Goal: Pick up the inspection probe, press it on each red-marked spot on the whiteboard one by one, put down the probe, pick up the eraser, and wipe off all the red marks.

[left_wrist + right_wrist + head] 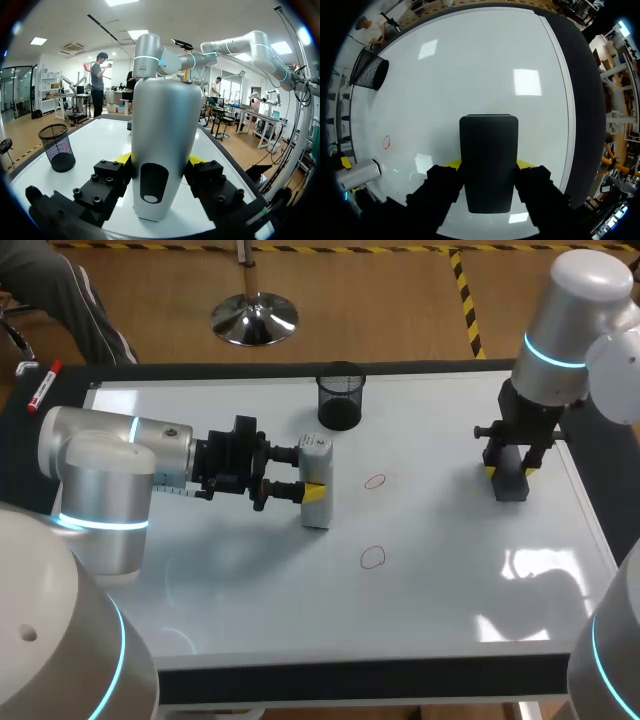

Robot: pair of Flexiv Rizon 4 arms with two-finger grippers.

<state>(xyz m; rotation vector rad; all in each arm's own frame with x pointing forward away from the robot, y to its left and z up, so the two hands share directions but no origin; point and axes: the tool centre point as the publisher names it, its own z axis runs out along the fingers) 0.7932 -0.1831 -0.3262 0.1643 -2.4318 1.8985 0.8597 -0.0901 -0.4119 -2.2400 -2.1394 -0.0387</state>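
Left gripper: fingers clamped on the probe, which is held upright above the whiteboard.
Right gripper: fingers closed on the eraser, well off at the marks' 3 o'clock.
Upper mark: near the probe's 3 o'clock, unwiped.
Lower mark: at the probe's 5 o'clock, unwiped.
Progress: I judge probing under way. I can't tell which spots are pressed. Setting the probe down and wiping remain.

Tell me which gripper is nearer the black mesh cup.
Left. The left gripper, holding the probe, is close to the mesh cup; the right gripper, holding the eraser, is far off near the whiteboard's right edge.
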